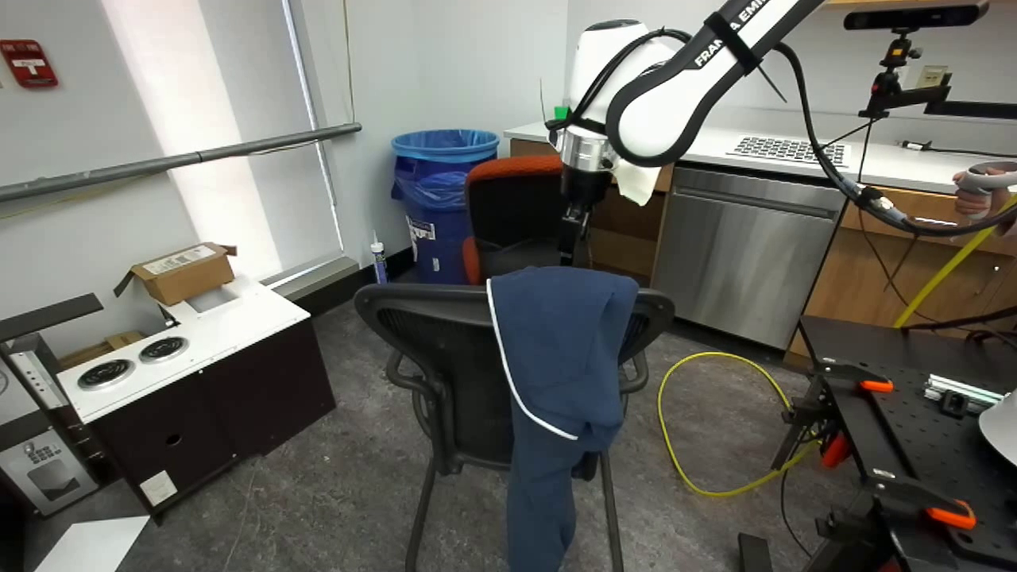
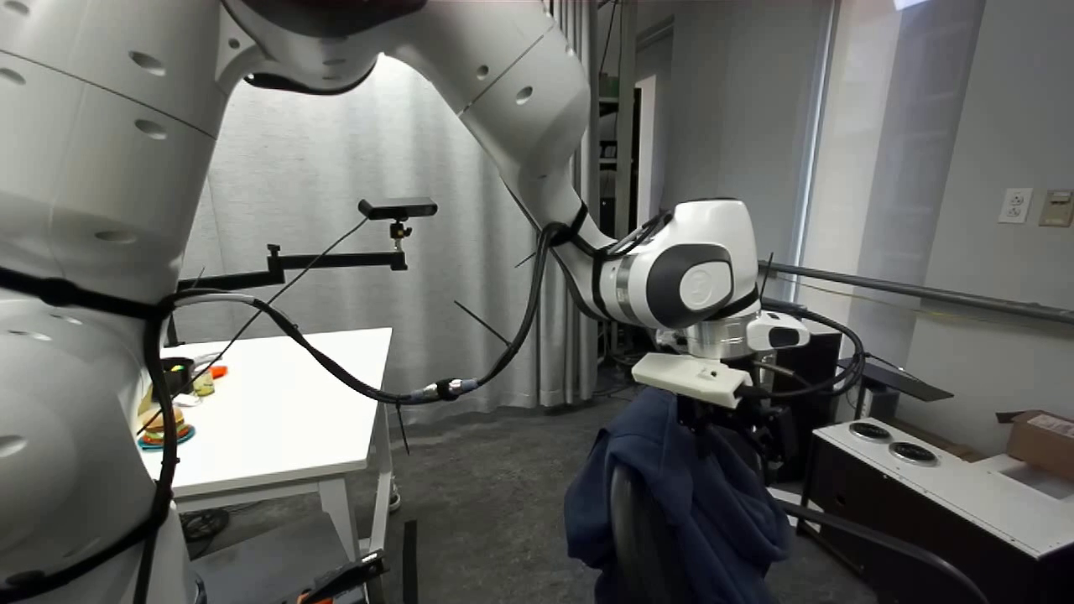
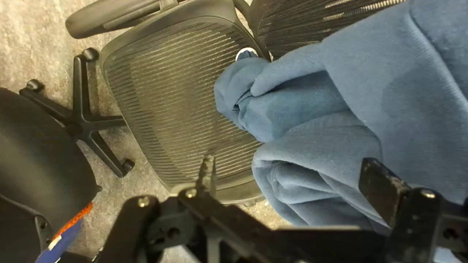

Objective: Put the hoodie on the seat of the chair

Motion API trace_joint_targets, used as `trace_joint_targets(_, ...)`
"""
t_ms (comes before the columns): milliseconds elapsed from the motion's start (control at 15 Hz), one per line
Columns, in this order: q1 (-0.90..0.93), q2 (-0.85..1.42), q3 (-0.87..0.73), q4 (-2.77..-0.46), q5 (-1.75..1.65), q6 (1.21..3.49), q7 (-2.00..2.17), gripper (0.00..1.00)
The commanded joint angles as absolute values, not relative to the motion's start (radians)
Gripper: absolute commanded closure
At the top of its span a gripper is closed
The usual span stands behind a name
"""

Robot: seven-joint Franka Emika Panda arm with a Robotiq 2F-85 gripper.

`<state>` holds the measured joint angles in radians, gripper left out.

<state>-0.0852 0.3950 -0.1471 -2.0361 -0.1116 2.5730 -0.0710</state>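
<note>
Near the hoodie (image 1: 556,349) on the chair (image 1: 469,381), the arm (image 1: 679,103) lettered "FRAN…" spreads its gripper (image 3: 289,160) wide.

Soft matt cloth hoodie (image 1: 558,349), chair (image 3: 172,95) of ribbed mesh and smooth plastic, brushed-metal dishwasher (image 1: 745,258), cardboard box (image 1: 195,280)

The seat (image 3: 172,98) is open forward, hoodie (image 3: 347,120) blocking behind.

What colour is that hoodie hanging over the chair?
Dark navy blue. The hoodie shows best in an exterior view.
</note>
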Motion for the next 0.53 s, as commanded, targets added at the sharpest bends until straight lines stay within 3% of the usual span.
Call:
trace_joint_targets(0,-0.077,0.485,-0.157,-1.947,-0.14,2.572,-0.013,0.0)
trace_joint_targets(467,-0.067,0.586,-0.157,-1.812,-0.133,2.557,0.007,0.0)
